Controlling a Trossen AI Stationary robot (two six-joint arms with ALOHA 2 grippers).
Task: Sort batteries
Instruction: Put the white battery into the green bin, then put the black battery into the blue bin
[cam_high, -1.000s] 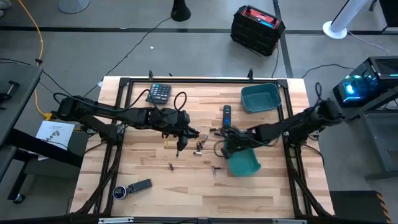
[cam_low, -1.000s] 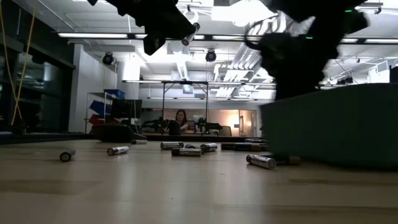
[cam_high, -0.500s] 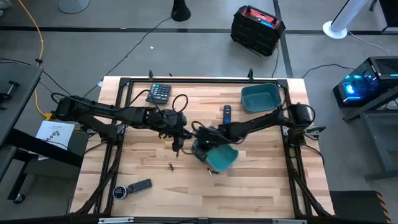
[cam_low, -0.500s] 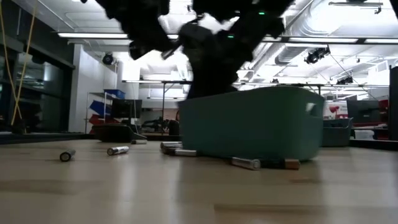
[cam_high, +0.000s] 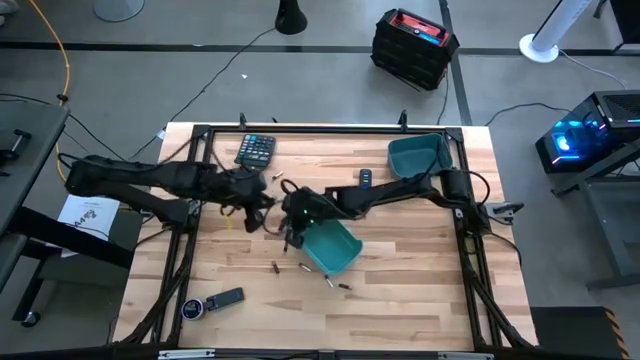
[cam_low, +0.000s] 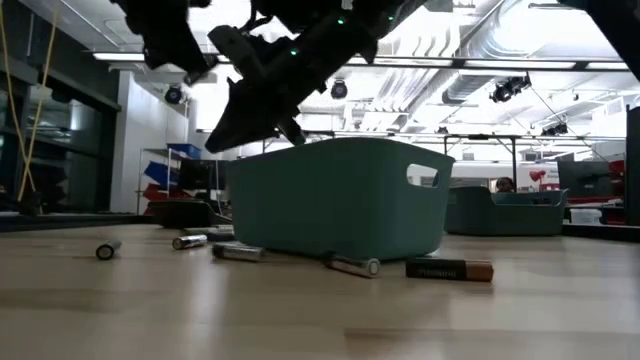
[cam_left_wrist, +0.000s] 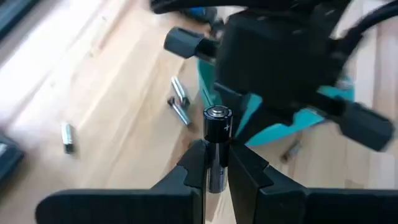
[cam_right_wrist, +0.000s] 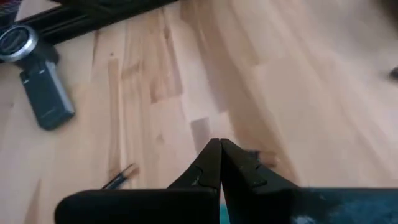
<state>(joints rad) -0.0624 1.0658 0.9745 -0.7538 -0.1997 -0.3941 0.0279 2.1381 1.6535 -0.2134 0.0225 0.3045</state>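
Observation:
In the left wrist view, my left gripper (cam_left_wrist: 216, 163) is shut on a dark battery (cam_left_wrist: 217, 124). From above it (cam_high: 260, 207) hangs over the table's middle left, just left of the teal bin (cam_high: 330, 246). My right gripper (cam_high: 299, 218) is just past that bin's left rim, shut and empty. The bin (cam_low: 335, 200) stands on its base on the wood. Loose batteries lie on their sides around it (cam_high: 275, 267) (cam_high: 330, 283) (cam_low: 355, 265) (cam_low: 188, 241). A second teal bin (cam_high: 418, 157) stands at the far right. My left gripper pinches the battery's lower body (cam_left_wrist: 216, 171) between its two fingers. The capped end (cam_left_wrist: 218, 113) sticks out beyond the fingertips, and the battery is lifted clear of the table. My right gripper is shut on nothing in the air just left of the bin's rim, reaching in from above at a slant (cam_low: 272, 120). In its own view only a sliver of teal (cam_right_wrist: 219, 214) shows under the shut fingers. The bin stands upright on the table.
A dark calculator (cam_high: 256, 149) lies at the far left and a black remote (cam_high: 365, 178) beside the far bin. A small dark device with a round end (cam_high: 213, 303) lies near the front left edge. Both arms cross close together at mid table.
My right gripper has dragged the teal bin along the table from the right half toward the left, passing over several batteries and leaving some behind it. My left gripper, still shut on its battery, has drawn back toward the table's left and far edges.

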